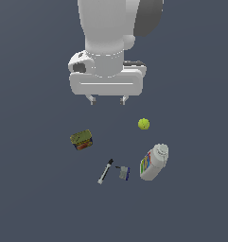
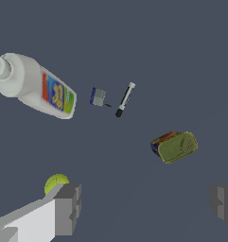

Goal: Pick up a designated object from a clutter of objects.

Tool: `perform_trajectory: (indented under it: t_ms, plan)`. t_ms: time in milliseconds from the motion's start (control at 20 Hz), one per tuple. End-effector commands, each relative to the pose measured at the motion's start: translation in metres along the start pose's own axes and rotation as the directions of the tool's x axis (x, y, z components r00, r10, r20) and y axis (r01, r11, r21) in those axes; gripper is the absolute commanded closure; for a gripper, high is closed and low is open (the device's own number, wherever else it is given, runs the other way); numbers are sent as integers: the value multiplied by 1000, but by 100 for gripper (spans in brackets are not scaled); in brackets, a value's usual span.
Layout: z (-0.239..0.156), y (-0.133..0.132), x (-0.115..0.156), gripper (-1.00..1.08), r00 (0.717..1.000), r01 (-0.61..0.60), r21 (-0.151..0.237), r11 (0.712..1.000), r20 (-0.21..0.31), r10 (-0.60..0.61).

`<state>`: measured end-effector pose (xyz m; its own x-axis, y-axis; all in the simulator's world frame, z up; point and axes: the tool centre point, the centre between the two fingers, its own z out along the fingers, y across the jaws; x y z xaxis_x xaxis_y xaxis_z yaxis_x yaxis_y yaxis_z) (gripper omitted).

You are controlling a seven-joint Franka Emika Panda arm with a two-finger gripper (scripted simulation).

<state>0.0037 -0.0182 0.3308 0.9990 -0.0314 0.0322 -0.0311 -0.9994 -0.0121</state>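
The designated object is a small squat olive-green tin (image 1: 81,139) (image 2: 175,146) with a red, blue and yellow label on its side, lying at the exterior view's left of the clutter. My gripper (image 1: 107,100) (image 2: 146,203) hangs open high above the floor, well apart from the tin, with nothing between its grey fingers (image 2: 68,208). The rest of the clutter is a yellow-green ball (image 1: 143,124) (image 2: 56,183), a white bottle (image 1: 153,161) (image 2: 35,86) standing upright, a black-and-white marker pen (image 1: 105,171) (image 2: 125,99) and a small grey-blue block (image 1: 123,172) (image 2: 98,97).
All objects rest on a plain dark grey-blue floor (image 1: 35,198). The ball sits closest to the gripper on the exterior view's right. The pen and block lie between the tin and the bottle.
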Motion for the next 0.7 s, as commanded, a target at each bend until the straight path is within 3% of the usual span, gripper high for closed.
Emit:
perform_trajectory:
  t_ms: [0, 450, 650]
  plan:
    - [0, 0, 0, -92, 1000, 0, 0, 1000, 0, 0]
    - [1, 35, -1, -92, 998, -69, -1, 998, 10, 69]
    - [1, 35, -1, -92, 998, -70, -1, 998, 10, 70]
